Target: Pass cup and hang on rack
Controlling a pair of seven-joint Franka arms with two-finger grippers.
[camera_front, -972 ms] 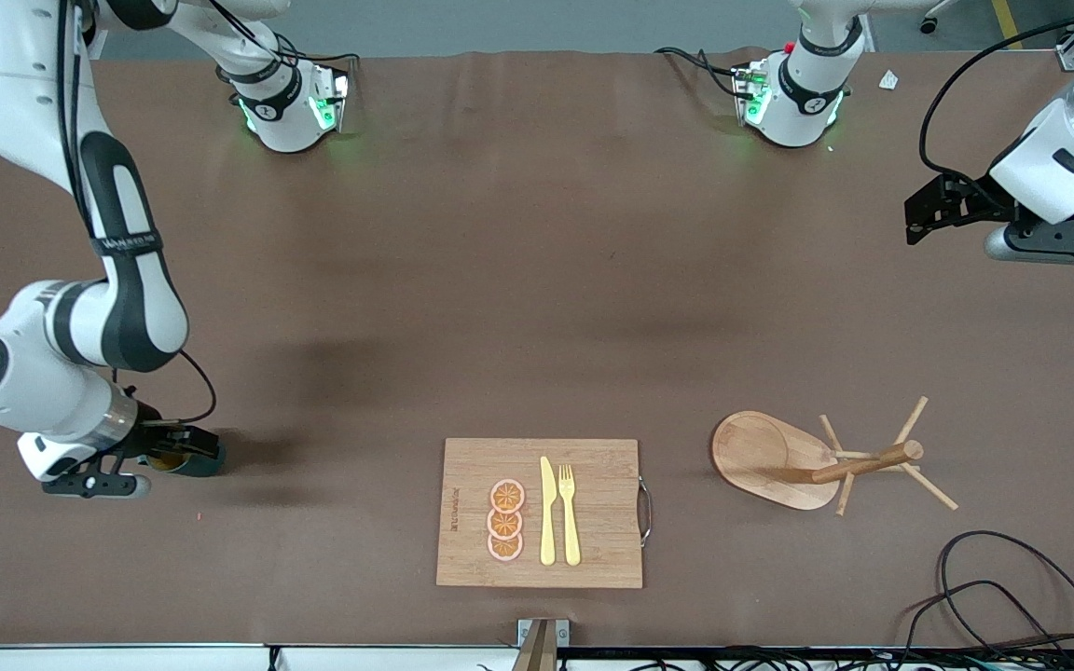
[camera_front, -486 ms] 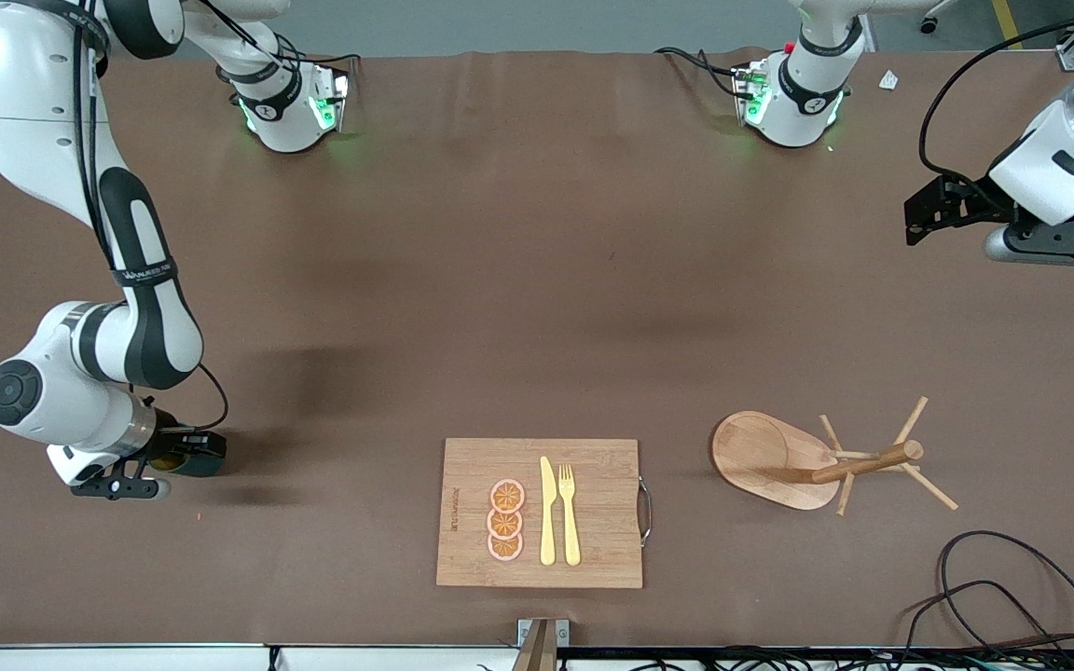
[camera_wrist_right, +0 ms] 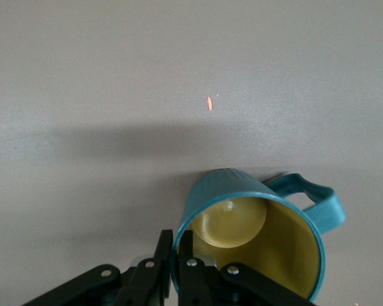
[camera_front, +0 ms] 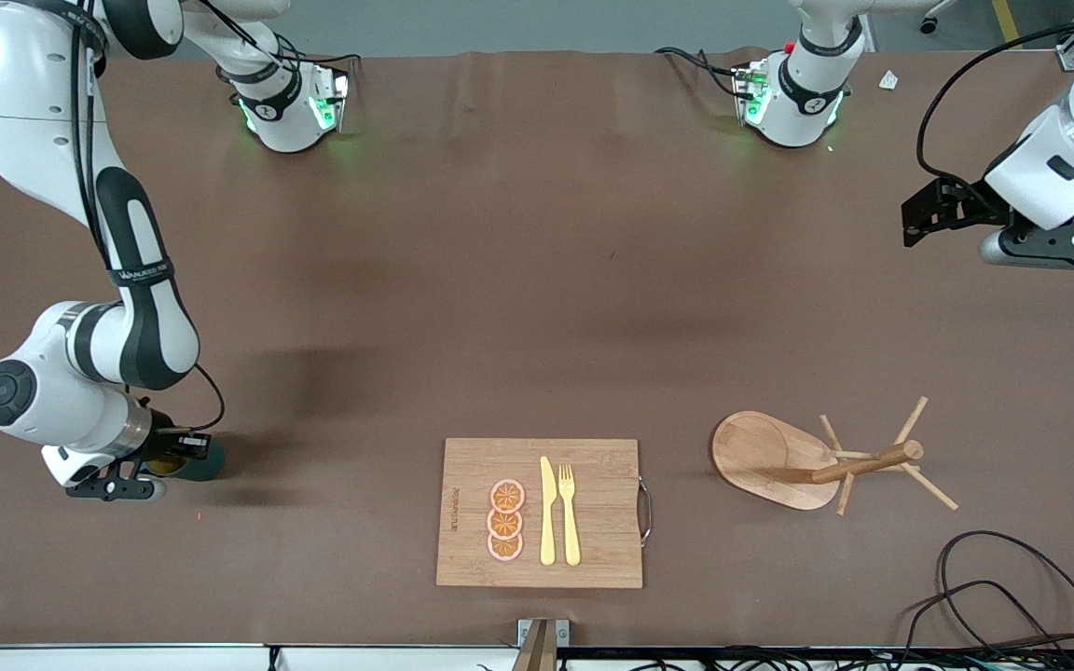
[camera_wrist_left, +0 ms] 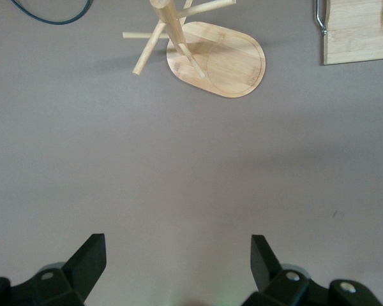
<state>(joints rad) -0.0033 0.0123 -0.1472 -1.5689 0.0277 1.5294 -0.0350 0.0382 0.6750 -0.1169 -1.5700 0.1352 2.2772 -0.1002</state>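
Two arms share one table, and the pickup that opens the task is in hand. At the right arm's end of the table, the right gripper (camera_front: pixel 178 454) is down at the cup (camera_front: pixel 190 463), which appears to stand on the brown table (camera_front: pixel 518 280); in the right wrist view its fingers (camera_wrist_right: pixel 154 274) are closed on the cup's rim wall, one outside the teal ribbing and one inside against the mustard lining, with the handle (camera_wrist_right: pixel 314 199) pointing away from the grip. No lift can be judged yet from these views. The left gripper (camera_front: pixel 952 207) waits over bare table near the left arm's end, its jaws standing wide apart with nothing between them, as the left wrist view shows. The rack (camera_front: pixel 803 458) stands toward the left arm's end, beside the cutting board (camera_front: pixel 539 513), which carries three orange slices (camera_front: pixel 505 520), a yellow knife (camera_front: pixel 547 511) and a yellow fork (camera_front: pixel 569 514). By judgement, the next move calls for raising the cup and carrying it toward the middle of the table, high enough to pass clear of the board, then presenting it so that the waiting gripper can take the body or rim while the handle stays free. Hanging would then require the handle loop to be threaded over one of the thin angled pegs (camera_front: pixel 929 486).
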